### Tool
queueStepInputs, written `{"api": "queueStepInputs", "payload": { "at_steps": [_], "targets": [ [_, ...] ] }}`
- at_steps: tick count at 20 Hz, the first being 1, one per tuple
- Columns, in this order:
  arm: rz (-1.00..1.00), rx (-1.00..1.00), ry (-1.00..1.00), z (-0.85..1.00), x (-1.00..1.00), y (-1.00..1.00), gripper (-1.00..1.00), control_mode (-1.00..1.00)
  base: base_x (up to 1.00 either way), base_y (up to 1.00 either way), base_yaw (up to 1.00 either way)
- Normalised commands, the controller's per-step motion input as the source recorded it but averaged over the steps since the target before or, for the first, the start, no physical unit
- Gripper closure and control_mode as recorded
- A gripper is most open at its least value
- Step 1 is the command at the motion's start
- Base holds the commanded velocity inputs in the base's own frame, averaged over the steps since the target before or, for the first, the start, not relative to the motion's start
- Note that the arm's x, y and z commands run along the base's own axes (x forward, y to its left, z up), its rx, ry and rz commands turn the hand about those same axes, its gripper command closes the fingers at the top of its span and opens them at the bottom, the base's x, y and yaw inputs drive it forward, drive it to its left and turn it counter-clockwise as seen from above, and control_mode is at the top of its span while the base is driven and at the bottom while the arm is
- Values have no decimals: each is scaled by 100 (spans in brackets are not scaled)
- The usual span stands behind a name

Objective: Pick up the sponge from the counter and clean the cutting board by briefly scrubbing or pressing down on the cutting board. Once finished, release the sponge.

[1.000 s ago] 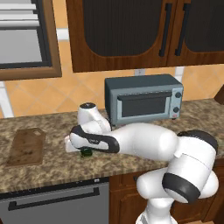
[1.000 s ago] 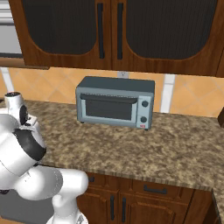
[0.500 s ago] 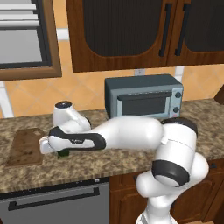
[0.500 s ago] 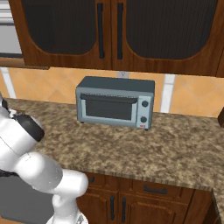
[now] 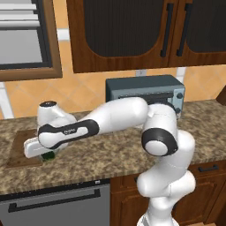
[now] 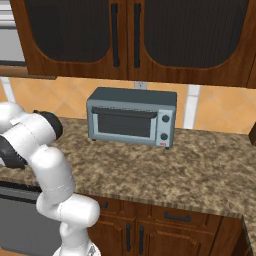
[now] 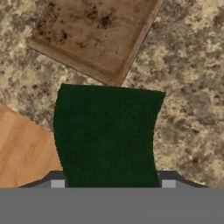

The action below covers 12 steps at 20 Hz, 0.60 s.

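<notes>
My gripper (image 5: 46,152) is shut on the sponge (image 5: 49,155), a dark-green block that hangs at the right edge of the cutting board (image 5: 21,147) on the counter (image 5: 110,154). The hand view has the sponge (image 7: 109,133) clamped between the two finger tips of the gripper (image 7: 113,183). It hovers over the speckled counter (image 7: 188,100), just short of a corner of the brown cutting board (image 7: 94,35) ahead. My white arm reaches far left across the counter.
A grey-blue toaster oven (image 5: 145,90) (image 6: 132,117) stands at the back of the counter under dark wall cabinets (image 6: 125,35). A wood-framed window (image 5: 26,39) hangs above the board. A dishwasher front (image 5: 57,205) sits below the counter edge.
The arm has swung left along the counter with the sponge in its grip, from near the toaster oven to the cutting board's right edge.
</notes>
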Motion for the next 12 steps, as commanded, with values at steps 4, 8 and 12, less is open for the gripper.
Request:
{"api": "queueStepInputs", "payload": {
  "at_steps": [4, 8, 12],
  "targets": [
    [12, 0, -6, -3, 21, 63, 100, -100, 0, 0, 0],
    [3, 0, -3, -7, 22, 39, 100, -100, 0, 0, 0],
    [0, -1, 3, 0, 11, 5, 100, -100, 0, 0, 0]
  ]
}}
